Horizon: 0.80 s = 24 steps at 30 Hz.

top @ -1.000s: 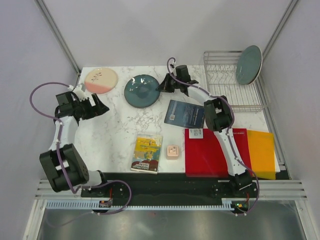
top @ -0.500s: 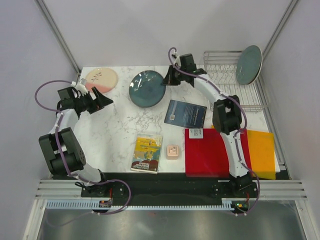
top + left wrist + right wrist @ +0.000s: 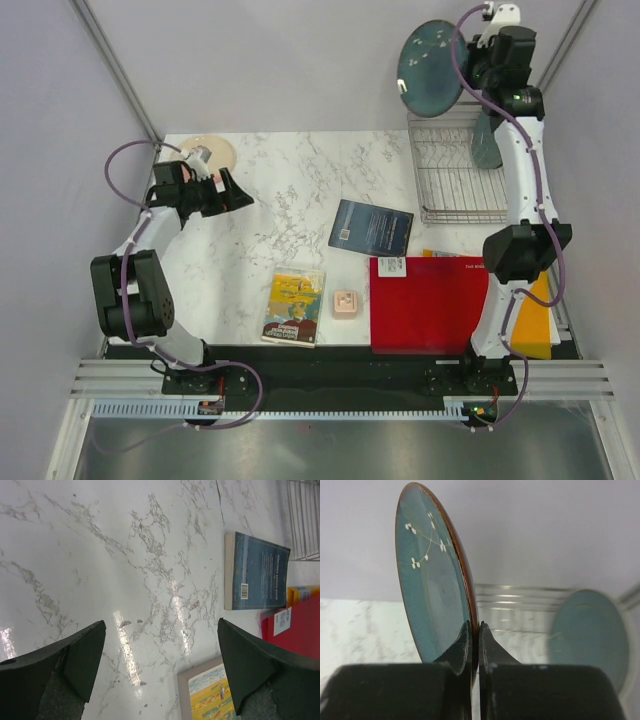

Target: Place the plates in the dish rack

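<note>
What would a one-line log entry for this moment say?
right gripper: shut on dark teal plate, raised upright by dish rack | left gripper: open, empty | grey-green plate: in rack

Lab cell, panel walls (image 3: pixel 280 60), aluminium rails (image 3: pixel 570 378)

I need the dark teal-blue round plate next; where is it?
Top view, upper right: the dark teal-blue plate is held on edge, rim pinched in the right gripper, raised above the far left corner of the silver wire dish rack.
</note>
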Each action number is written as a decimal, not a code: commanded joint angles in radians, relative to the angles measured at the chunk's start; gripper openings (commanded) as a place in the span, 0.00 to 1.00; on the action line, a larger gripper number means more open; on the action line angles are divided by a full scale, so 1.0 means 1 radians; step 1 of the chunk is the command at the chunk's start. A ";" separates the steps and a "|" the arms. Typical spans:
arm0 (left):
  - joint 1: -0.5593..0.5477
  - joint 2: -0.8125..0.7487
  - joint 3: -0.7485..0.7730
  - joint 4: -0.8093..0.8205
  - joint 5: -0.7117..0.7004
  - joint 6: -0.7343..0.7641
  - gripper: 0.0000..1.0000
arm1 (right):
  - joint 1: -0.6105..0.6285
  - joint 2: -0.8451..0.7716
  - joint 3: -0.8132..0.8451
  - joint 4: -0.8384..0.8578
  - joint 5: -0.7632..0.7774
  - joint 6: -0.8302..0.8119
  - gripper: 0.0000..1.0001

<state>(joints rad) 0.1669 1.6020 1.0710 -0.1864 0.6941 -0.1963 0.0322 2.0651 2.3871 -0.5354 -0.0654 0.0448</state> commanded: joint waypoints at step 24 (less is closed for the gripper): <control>-0.142 0.049 0.037 0.025 -0.171 0.063 1.00 | -0.166 -0.014 0.001 0.086 0.334 -0.434 0.00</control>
<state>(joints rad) 0.0303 1.6444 1.0836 -0.1856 0.5255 -0.1509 -0.1432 2.0678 2.3466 -0.6151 0.2531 -0.3637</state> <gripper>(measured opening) 0.995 0.026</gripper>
